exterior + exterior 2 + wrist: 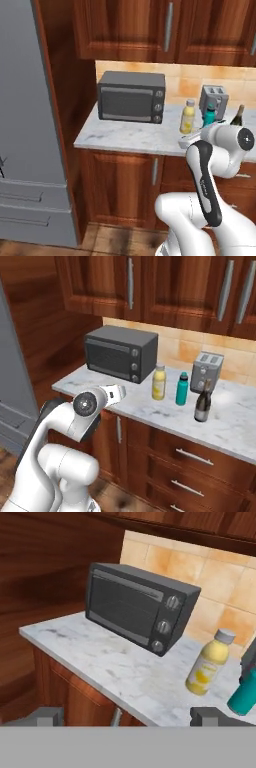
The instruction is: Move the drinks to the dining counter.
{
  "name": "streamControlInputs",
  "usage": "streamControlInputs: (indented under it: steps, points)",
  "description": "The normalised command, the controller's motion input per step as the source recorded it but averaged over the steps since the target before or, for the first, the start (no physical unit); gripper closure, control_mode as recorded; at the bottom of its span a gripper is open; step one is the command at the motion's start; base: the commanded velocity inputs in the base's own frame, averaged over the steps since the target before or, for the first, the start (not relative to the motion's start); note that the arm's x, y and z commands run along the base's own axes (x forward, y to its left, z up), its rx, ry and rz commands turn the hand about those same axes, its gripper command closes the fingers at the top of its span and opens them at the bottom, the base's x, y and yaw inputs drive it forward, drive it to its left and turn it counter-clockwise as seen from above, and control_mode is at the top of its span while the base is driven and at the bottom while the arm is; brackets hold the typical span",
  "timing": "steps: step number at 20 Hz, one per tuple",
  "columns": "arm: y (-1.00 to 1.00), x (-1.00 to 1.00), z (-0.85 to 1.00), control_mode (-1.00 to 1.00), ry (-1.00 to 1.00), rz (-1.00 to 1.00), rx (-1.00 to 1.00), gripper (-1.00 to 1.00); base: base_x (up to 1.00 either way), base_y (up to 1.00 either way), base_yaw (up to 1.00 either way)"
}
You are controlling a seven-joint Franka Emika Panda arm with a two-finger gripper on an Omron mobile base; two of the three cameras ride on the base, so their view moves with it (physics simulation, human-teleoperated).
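I'm looking at the marble table from three angles, and they are not giving me the same things. In the right base view I'm seeing the full row of drinks: the yellow bottle just right of the microwave, the teal bottle beside it, and one dark wine bottle standing nearer the front edge, with the toaster behind them against the tan tile backsplash. In the left base view the arm's elbow is covering part of that row: I'm making out the yellow bottle, the upper part of the teal bottle and only the neck of the wine bottle above the white joint.

The hand view is tilting, so the yellow bottle is appearing to lean. It is showing me the microwave front closely, and the teal bottle is getting cut off at the right edge.

The end effector is hanging released, its finger tips spread wide and gripping nothing, in front of the table edge and apart from every bottle. All the drinks are standing upright on this worktop. A grey refrigerator is standing to the left, and wooden cabinets are hanging overhead.
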Motion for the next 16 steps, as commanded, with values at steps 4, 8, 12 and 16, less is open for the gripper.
streamControlInputs:
  steps: [4,8,12,16]
  points:
    - [0.00,0.00,0.00,1.00,0.00,0.00,0.00,-1.00,0.00,-0.36,-0.44]
    - [0.00,0.00,0.00,1.00,0.00,0.00,0.00,-1.00,0.02,-0.21,-0.37]
    - [0.00,0.00,0.00,1.00,0.00,0.00,0.00,-1.00,0.14,-0.19,-0.32]
    - [0.00,0.00,0.00,1.00,0.00,0.00,0.00,-1.00,0.23,-0.23,-0.28]
